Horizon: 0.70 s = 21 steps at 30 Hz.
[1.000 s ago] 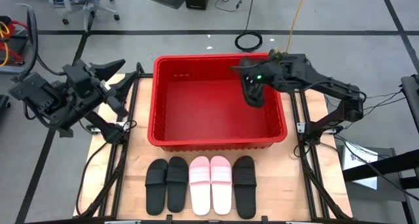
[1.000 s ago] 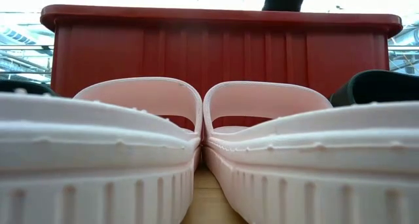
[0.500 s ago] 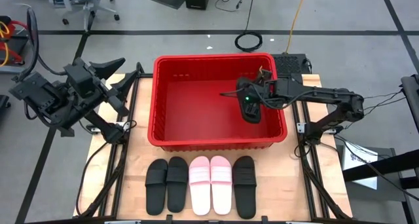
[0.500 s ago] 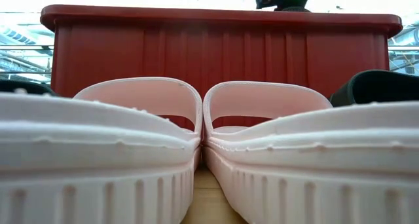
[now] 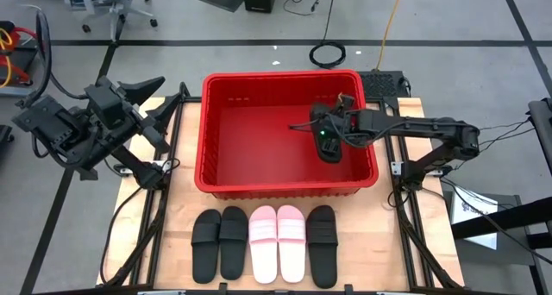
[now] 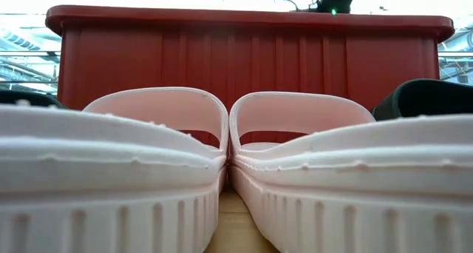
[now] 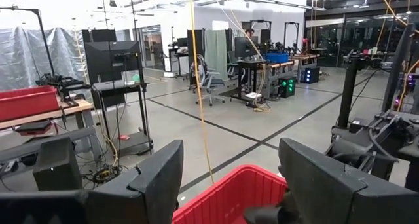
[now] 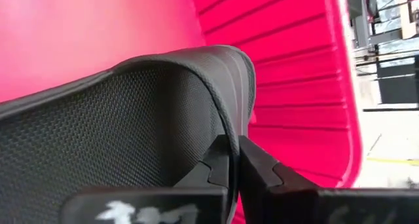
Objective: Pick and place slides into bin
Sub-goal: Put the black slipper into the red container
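Slides first, near to far: five wait in a row on the worktop (image 5: 172,243) in front of the bin: two black slides on the left (image 5: 221,243), the pink-white pair (image 5: 278,242) in the middle, one black slide on the right (image 5: 322,244). In the low view the pink pair (image 6: 229,171) fills the foreground, with the red wall of the bin (image 6: 244,61) just behind.

Sixth black slide (image 5: 329,136) is in my right end effector (image 5: 335,133), low inside the red bin (image 5: 289,185), right side, near the right wall. Wrist view shows the fingers (image 8: 219,162) pinched tight on the edge of the mesh-lined strap (image 8: 131,119), red slotted wall close behind. So: closed on the slide, slide over the bin floor; can't tell if the sole touches the floor yet.

Step in hand, as I judge it: the release. To do it well I'd get the sole down flat or nearly so, then open fully, so it doesn't flip or lean on the wall. I'd keep it tucked toward this right side so there's floor left for five more. Then lift straight up clear of the rolled rim before swinging out; the strap could snag a finger.

Left end effector (image 5: 138,101) is parked off the left edge of the worktop, fingers (image 7: 150,185) spread wide, holding nothing.
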Available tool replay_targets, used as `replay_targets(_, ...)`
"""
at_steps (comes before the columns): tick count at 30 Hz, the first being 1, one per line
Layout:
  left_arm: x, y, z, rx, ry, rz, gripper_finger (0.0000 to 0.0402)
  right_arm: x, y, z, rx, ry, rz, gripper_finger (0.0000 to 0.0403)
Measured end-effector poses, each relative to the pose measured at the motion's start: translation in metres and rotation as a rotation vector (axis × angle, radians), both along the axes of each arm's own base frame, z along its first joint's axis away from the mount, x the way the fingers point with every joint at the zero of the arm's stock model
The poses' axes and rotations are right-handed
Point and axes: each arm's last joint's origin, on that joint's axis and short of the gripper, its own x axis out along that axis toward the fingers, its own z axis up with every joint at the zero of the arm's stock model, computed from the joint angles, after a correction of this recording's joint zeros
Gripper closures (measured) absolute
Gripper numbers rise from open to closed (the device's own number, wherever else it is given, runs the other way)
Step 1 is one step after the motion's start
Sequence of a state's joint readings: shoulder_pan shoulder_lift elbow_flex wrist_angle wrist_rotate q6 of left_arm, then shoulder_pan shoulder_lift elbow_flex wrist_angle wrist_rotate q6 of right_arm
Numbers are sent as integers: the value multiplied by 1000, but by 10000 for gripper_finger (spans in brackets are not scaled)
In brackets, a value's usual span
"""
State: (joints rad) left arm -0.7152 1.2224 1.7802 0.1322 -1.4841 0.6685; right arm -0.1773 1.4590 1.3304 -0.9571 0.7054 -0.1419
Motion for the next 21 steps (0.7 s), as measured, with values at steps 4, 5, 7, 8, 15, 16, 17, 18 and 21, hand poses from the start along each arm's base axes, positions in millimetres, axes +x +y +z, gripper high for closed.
replay_targets(4, 0, -1, 0, 7, 8, -3, 147, -2, 0, -17, 7, 21, -8, 402)
replay_targets(5, 0, -1, 0, 7, 8, -3, 147, -3, 0, -19, 9, 24, -12, 401)
replay_targets(7, 0, -1, 0, 4, 5, -4, 147, -4, 1, -24, 12, 39, -12, 401)
replay_targets(8, 0, -1, 0, 3, 4, -4, 147, -5, 1, -26, 13, 45, -12, 401)
replay_targets(15, 0, -1, 0, 5, 6, -3, 147, -5, -10, -43, -10, 74, 29, 400)
replay_targets(16, 0, -1, 0, 5, 6, -3, 147, -5, -13, -45, -15, 76, 32, 400)
replay_targets(17, 0, -1, 0, 5, 6, -3, 147, -5, -16, -46, -19, 74, 33, 400)
replay_targets(18, 0, -1, 0, 5, 6, -3, 147, -6, -19, -47, -17, 72, 34, 400)
replay_targets(21, 0, -1, 0, 5, 5, -3, 147, -8, -28, -50, -5, 72, 22, 400)
